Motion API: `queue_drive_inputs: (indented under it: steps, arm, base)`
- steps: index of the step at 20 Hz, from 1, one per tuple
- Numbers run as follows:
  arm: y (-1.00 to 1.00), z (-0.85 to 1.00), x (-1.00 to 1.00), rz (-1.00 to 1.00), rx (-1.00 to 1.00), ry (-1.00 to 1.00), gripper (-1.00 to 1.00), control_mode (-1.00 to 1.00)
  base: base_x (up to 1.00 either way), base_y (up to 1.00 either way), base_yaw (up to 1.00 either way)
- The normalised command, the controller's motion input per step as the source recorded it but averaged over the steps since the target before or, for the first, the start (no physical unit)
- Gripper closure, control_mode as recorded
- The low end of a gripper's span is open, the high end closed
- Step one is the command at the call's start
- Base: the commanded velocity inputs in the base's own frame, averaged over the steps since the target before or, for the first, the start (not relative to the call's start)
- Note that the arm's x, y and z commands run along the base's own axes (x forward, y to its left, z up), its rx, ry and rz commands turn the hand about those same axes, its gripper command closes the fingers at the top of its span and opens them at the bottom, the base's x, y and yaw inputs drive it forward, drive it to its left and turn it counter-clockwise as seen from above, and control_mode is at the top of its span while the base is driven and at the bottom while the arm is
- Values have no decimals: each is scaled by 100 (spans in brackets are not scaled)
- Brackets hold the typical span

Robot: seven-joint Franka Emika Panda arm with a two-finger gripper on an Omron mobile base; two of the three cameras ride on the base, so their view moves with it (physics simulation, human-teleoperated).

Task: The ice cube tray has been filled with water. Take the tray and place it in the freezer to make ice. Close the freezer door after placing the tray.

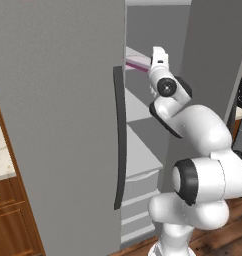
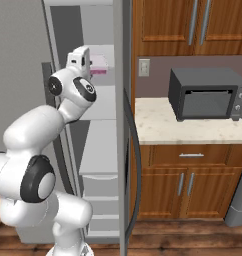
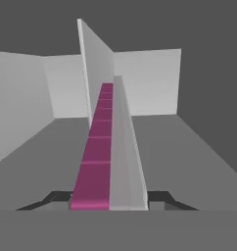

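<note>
I have the ice cube tray (image 3: 103,147) clamped by its near end in the jaws, held flat so that it runs straight away from the hand camera into the freezer (image 1: 143,150), over an upper shelf (image 2: 100,102). In the left base view it shows as a thin pale strip with a magenta line, just past the gripper (image 1: 152,66) (the right base view has it as a small pinkish slab at the same spot). It looks stiff, thin and light, with a row of magenta cells beside a smooth pale wall. Filled with water, it would want to be level, and my judgement is that a grip at one end leaves a long lever, so any tilt would spill. The freezer interior is plain matte grey with flat pale shelves and drawers below. The freezer door (image 1: 53,125) stands open to the right, matte grey, with a dark curved bar handle (image 1: 119,135). Beyond, a dark microwave (image 2: 205,95) sits on a speckled stone worktop (image 2: 193,131) over wooden cabinets.
</note>
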Motion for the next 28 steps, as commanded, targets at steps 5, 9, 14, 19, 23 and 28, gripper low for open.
queue_drive_inputs:
  steps: [5,9,14,19,23,28]
  arm:
    - [0,0,53,5,0,2,100,-100]
    - [0,0,67,5,0,3,100,-100]
    - [0,0,65,5,0,5,-100,-100]
    - [0,0,48,5,0,8,-100,-100]
    - [3,20,13,1,0,7,-100,-100]
    - [4,52,0,0,0,1,-100,-100]
  base:
    - [0,0,0]
    - [0,0,0]
    - [0,0,0]
    - [0,0,0]
    - [0,0,0]
    - [0,0,0]
